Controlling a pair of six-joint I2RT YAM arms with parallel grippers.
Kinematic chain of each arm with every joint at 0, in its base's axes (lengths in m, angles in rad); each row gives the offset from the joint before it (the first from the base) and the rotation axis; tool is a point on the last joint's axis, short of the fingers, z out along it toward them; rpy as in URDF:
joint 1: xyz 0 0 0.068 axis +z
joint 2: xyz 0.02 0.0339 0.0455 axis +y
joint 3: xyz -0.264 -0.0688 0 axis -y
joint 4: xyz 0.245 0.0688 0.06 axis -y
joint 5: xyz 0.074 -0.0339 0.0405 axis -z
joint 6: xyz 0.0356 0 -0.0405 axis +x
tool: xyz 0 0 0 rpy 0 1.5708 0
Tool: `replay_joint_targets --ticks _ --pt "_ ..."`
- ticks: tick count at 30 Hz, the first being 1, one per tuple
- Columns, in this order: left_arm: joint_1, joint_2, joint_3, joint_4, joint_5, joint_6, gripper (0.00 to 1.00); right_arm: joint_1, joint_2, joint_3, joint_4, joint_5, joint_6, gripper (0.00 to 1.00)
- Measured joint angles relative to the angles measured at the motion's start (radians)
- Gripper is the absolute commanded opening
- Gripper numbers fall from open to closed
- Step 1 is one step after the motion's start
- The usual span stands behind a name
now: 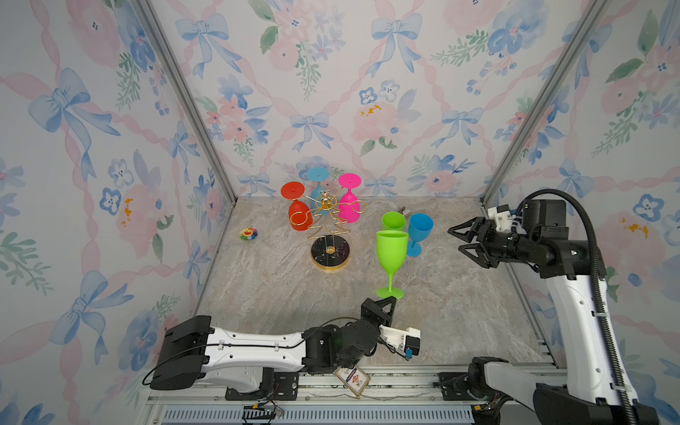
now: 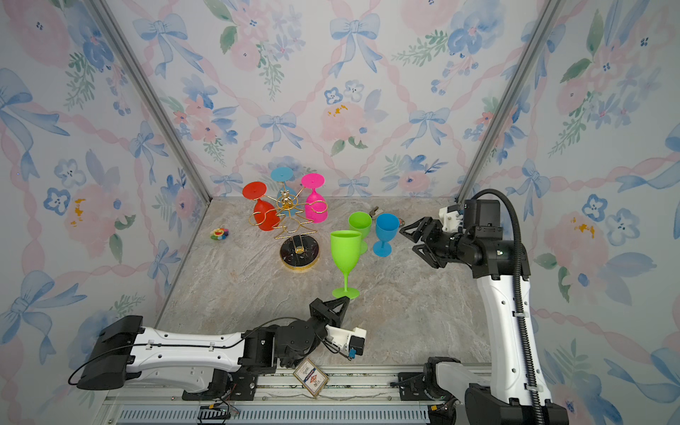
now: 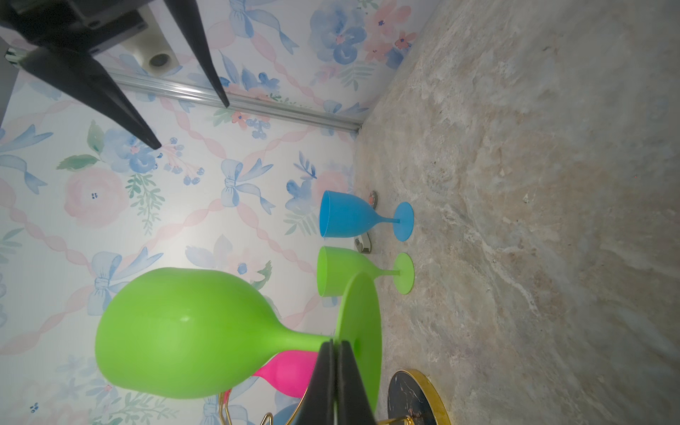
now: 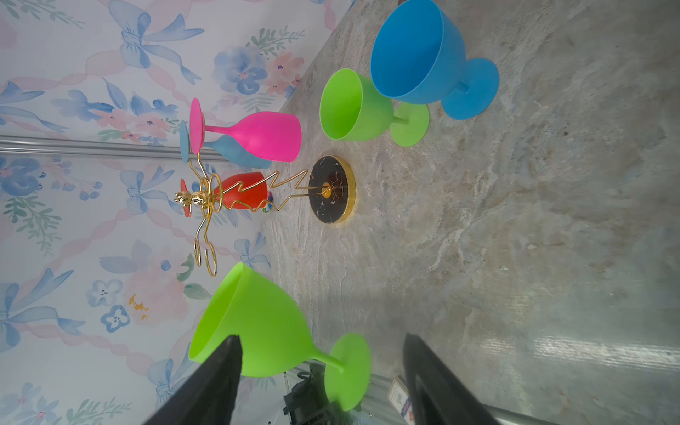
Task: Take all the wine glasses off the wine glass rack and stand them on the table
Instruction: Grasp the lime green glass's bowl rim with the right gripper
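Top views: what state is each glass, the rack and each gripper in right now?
wine glass rack, upright, three glasses hanging.
red glass, hanging upside down.
light blue glass, hanging upside down.
pink glass, hanging upside down.
near green glass, upright in the air, held by the left gripper.
far green glass, upright on the table.
blue glass, upright on the table.
left gripper, shut.
right gripper, open, empty.

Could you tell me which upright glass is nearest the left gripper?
The green one in front, held by the left gripper; the blue and other green stand farther back.
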Motion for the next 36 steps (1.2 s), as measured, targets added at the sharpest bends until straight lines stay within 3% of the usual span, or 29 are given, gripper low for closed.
replay_joint_targets --ticks 14,25,36 --pt "-0.016 0.013 -0.180 0.114 -0.014 0.255 0.00 0.146 0.227 0.223 -0.271 -0.040 -0.056 0.61" --pt "-0.018 -0.044 -0.333 0.262 0.032 0.427 0.00 0.240 0.325 0.228 -0.419 -0.051 -0.140 0.46" --pt "-0.019 -0.079 -0.364 0.303 0.043 0.475 0.00 0.285 0.356 0.212 -0.460 -0.074 -0.170 0.39"
